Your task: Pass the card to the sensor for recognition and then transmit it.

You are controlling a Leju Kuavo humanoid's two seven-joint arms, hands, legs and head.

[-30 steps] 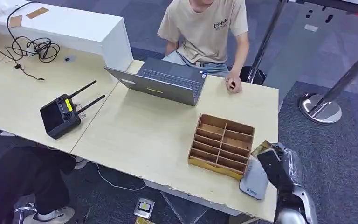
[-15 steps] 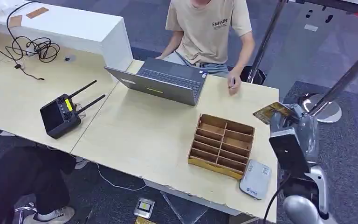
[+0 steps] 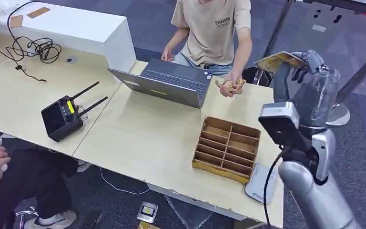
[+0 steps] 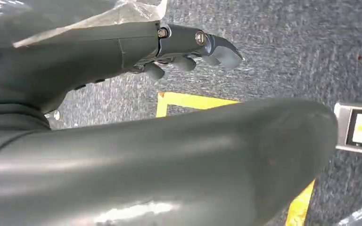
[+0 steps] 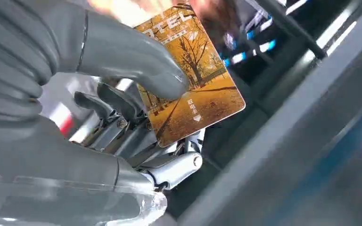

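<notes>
At the near right edge of the counter (image 3: pixel 162 143) you see the grey sensor pad (image 3: pixel 259 185) lying flat, just beside the wooden divider tray (image 3: pixel 226 148). Above them your right hand (image 3: pixel 310 76) is raised, well clear of the counter, and its thumb and fingers (image 5: pixel 136 61) pinch the orange card (image 3: pixel 279 60) by one end, the card's free end pointing toward the person (image 3: pixel 214 28) seated behind the laptop (image 3: pixel 169 82). That person's hand (image 3: pixel 231 86) holds something small by the laptop. Your left hand (image 4: pixel 188 44) hangs over the carpet with its fingers held open, holding nothing.
</notes>
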